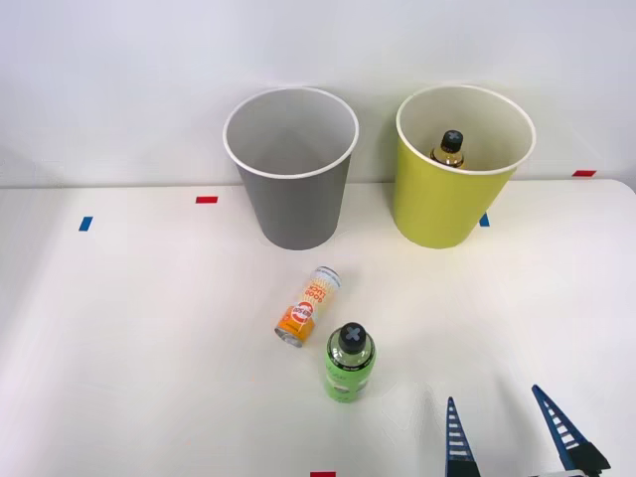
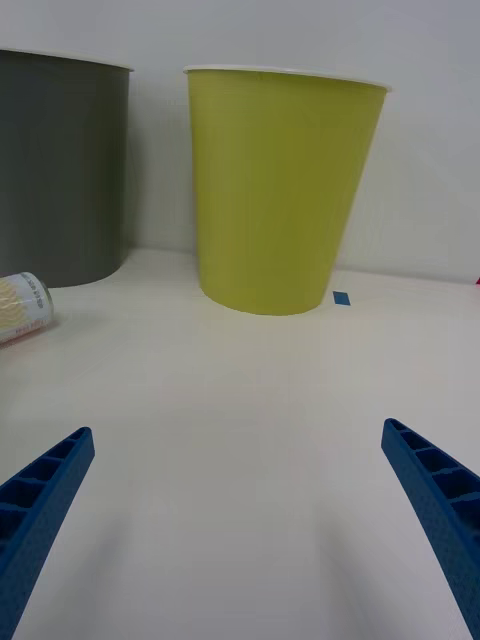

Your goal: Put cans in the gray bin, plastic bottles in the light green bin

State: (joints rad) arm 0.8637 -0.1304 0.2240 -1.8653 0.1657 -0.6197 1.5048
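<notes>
Fingers of the right hand point(image 1: 517, 437) stand apart and empty over the worktop point(image 1: 129, 338), near the upright green bottle point(image 1: 349, 363); a careless reach could topple it onto the can point(image 1: 308, 306) lying just beside. From above, 1 brown bottle point(image 1: 450, 147) shows inside the light green bin point(image 1: 437, 214) beside the gray bin point(image 1: 293, 214); the wrist camera catches only the bins' outer walls.

amber bottle point(image 1: 451, 147): you see just cap and shoulder; green bin point(image 1: 437, 204) wall hides the rest
can point(image 2: 20, 308): wrist view edge cuts it
can label: too small to read
</notes>
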